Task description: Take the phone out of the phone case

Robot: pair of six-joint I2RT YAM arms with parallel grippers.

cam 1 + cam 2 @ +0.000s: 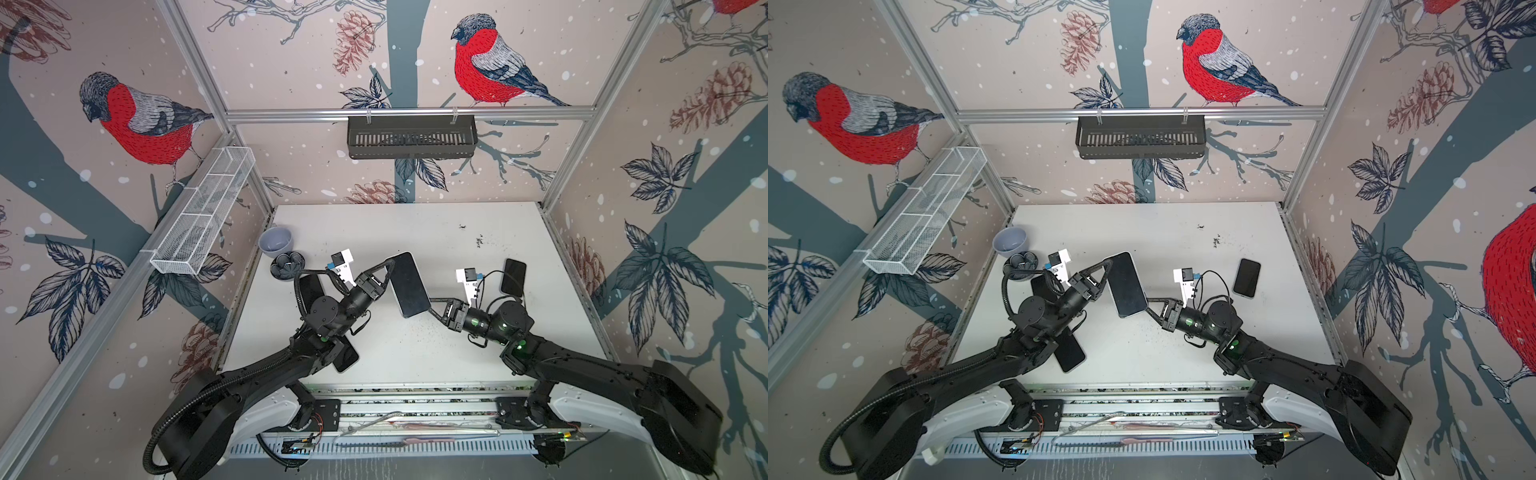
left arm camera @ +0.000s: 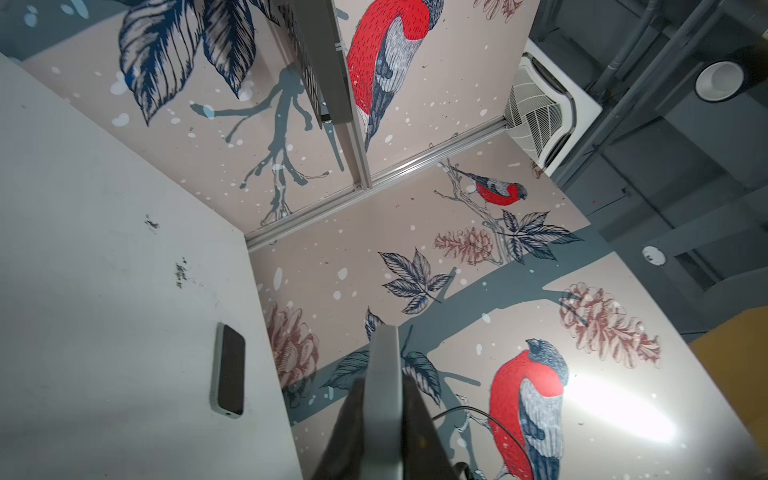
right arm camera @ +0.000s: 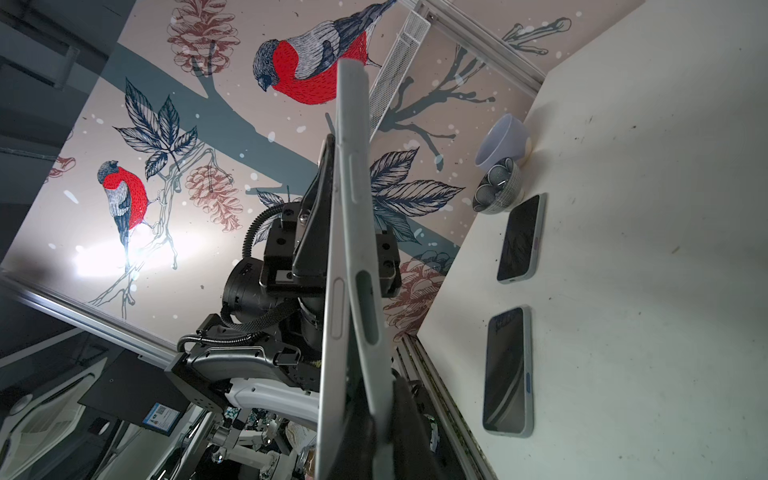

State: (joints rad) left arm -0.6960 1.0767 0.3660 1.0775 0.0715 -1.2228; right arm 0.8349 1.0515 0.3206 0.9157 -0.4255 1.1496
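Above the middle of the scuffed white tabletop (image 1: 415, 357), we are holding the black-screened phone (image 1: 409, 286) in its pale grey rubbery case (image 3: 361, 241). Right claw (image 1: 431, 306) at five o'clock is clamping the case; left claw's (image 1: 390, 267) grip at ten o'clock we cannot tell. Right claw's grip is holding it up between bird-papered walls (image 1: 291, 54).

White table (image 1: 415, 232) carries a pale bowl (image 1: 276, 240), a dark patterned bowl (image 1: 287, 266) beside it, a right phone (image 1: 513, 277), a near-left phone (image 1: 347, 361) and a far-left phone (image 1: 309, 286).
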